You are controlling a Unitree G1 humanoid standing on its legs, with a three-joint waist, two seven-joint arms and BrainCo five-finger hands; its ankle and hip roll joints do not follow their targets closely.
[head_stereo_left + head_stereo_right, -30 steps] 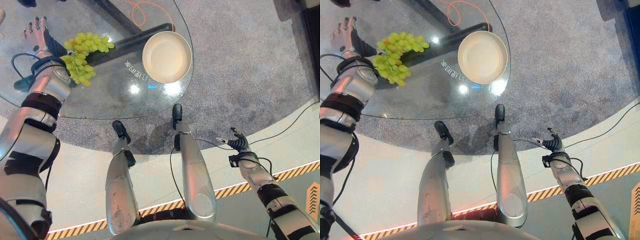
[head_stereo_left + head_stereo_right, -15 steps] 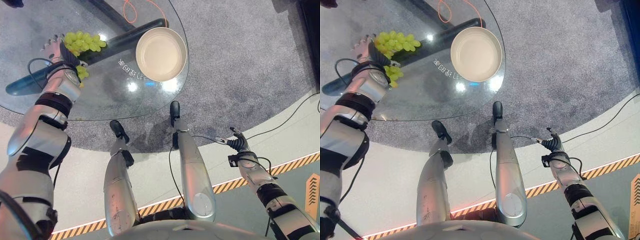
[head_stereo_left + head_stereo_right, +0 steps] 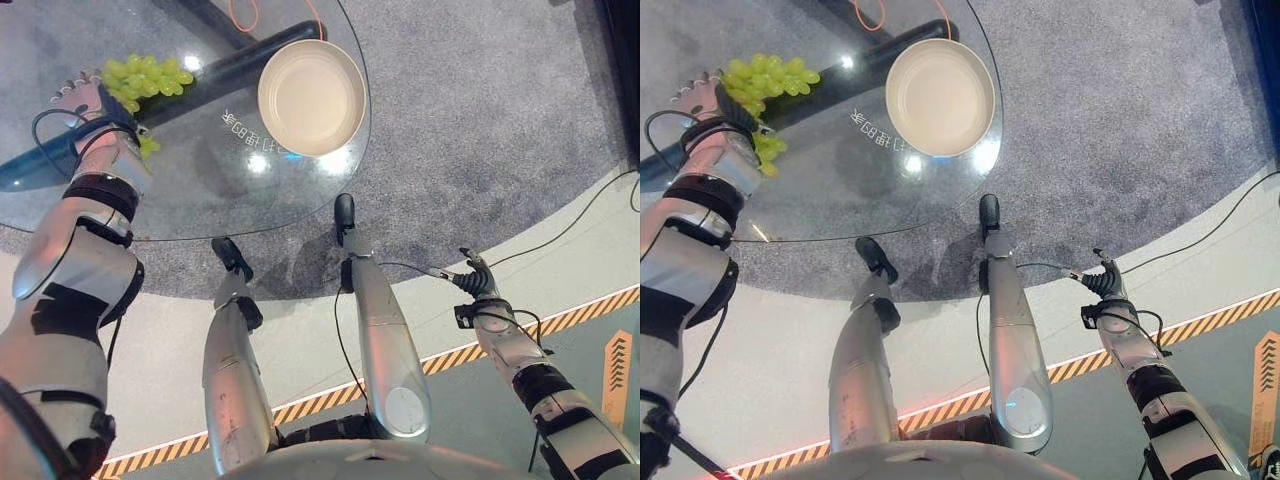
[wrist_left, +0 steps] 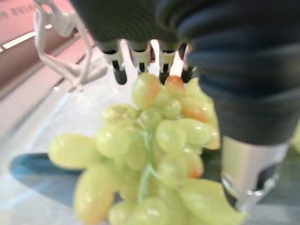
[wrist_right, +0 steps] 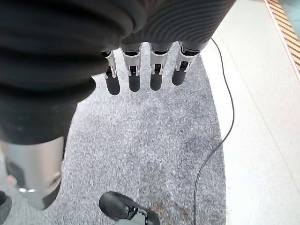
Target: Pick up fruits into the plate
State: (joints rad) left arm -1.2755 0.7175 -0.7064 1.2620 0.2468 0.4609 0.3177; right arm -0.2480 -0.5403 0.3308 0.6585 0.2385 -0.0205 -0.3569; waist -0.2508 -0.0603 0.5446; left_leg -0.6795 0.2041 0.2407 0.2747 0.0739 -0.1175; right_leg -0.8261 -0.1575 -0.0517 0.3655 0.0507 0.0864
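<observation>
Glass table (image 3: pixel 200 190): grapes (image 3: pixel 145 75) beside empty plate (image 3: pixel 311 97)

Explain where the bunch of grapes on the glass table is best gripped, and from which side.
Probably from above, with the left hand closing round the thick middle of the bunch of grapes. It lies flat on the glass table, and single grapes would slip or tear off.

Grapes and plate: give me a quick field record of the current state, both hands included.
fruit: green grapes, one bunch on the glass table
plate: cream, empty, on the table to the right of the grapes, apart from them
left robot hand: over the grapes, fingers straight, not closed on them
right robot hand: idle, low beside the table, over the floor, fingers straight
fruit in plate: none yet
</observation>
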